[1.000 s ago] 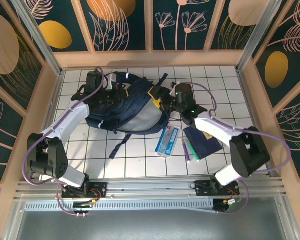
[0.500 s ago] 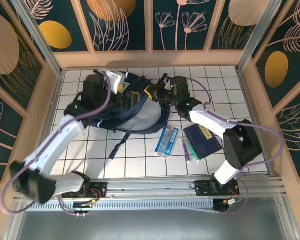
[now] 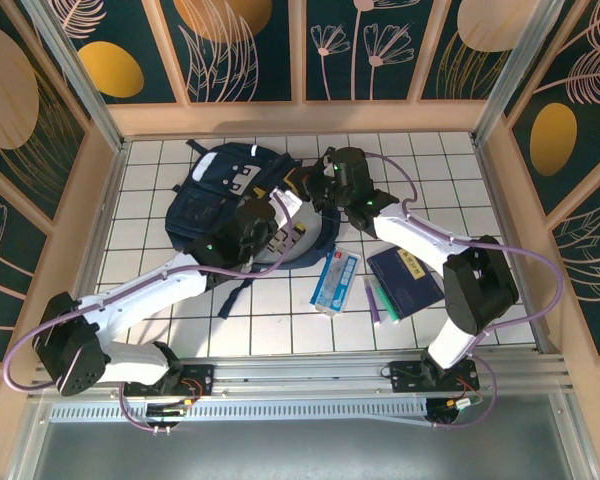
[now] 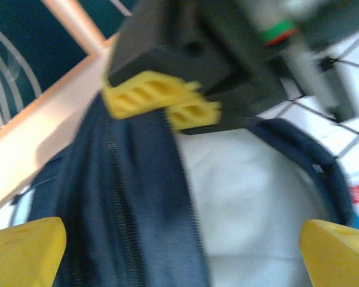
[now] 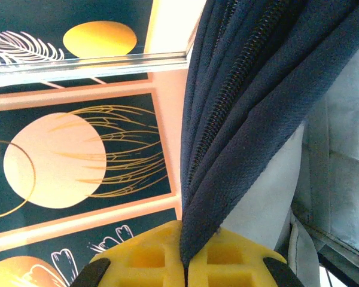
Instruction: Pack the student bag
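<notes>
The right gripper [image 5: 185, 263] has its yellow jaws pressed together, pinching a fold of navy fabric beside a zip at the edge of the student bag [image 3: 215, 195]. The left gripper [image 4: 179, 257] has its jaws spread wide (one yellow tip in each lower corner of its wrist view) over the bag's pale grey panel. The bag lies at the far left of the white tiled table [image 3: 430, 170]. A blue-and-white box [image 3: 337, 281] and a dark-blue book [image 3: 405, 280] lie near it, to its right.

My left pincer [image 3: 278, 236] has let go, jaws now wide, and swung from the student bag's [image 3: 215, 190] far-left side to its near side. My right pincer [image 3: 307, 187] has clamped the bag's zip edge, apparently lifting it.
</notes>
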Controlling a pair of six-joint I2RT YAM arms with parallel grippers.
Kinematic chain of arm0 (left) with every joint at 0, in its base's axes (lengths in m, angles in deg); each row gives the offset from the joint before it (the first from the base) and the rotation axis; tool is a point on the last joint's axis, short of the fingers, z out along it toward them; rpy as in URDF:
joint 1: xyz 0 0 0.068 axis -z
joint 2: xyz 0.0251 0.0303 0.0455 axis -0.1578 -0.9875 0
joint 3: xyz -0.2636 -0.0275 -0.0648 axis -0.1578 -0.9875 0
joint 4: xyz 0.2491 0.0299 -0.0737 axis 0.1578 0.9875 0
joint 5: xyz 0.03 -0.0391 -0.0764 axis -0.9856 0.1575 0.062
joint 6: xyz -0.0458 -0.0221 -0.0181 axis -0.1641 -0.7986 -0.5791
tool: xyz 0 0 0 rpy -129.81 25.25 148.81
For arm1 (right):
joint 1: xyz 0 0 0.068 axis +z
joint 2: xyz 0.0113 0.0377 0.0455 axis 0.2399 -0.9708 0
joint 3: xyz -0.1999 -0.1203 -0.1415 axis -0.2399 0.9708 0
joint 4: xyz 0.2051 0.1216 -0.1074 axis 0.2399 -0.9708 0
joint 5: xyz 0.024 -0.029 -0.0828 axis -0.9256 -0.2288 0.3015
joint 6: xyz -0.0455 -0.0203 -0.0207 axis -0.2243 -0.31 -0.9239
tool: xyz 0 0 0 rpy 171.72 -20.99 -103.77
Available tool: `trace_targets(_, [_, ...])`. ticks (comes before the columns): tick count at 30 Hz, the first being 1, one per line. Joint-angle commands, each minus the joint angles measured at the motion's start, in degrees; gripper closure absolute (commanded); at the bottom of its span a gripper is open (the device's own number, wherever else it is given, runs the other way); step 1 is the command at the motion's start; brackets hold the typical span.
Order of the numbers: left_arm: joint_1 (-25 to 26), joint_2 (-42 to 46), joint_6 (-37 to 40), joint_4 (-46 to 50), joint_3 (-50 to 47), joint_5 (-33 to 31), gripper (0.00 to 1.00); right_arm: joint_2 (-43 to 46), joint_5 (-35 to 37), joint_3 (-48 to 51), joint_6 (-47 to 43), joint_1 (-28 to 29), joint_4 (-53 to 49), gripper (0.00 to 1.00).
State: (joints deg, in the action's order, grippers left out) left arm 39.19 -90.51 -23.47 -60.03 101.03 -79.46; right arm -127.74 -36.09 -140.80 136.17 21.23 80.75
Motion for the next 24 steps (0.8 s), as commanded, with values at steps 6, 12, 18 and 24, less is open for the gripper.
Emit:
trace_targets(6, [-0.1, -6.4, 3.4, -14.6, -2.2, -28.9, 0.13, 3.6, 3.9, -1.2, 4.0, 1.6, -1.7, 1.0])
trace_targets(12, [-0.9, -6.3, 5.1, -16.1, -3.1, -33.1, 0.74, 5.2, 6.0, -0.4, 0.7, 0.2, -9.0, 0.89])
trace_targets(18, [-1.6, -3.8, 3.9, -12.4, -0.7, -26.4, 1.0, 11.6, 11.6, 4.3, -10.2, -1.9, -28.5, 0.24])
trace_targets(24, [-1.7, -5.0, 7.0, -12.6, 3.5, -24.8, 1.0, 23.0, 22.4, 13.6, -20.2, -3.4, -47.9, 0.12])
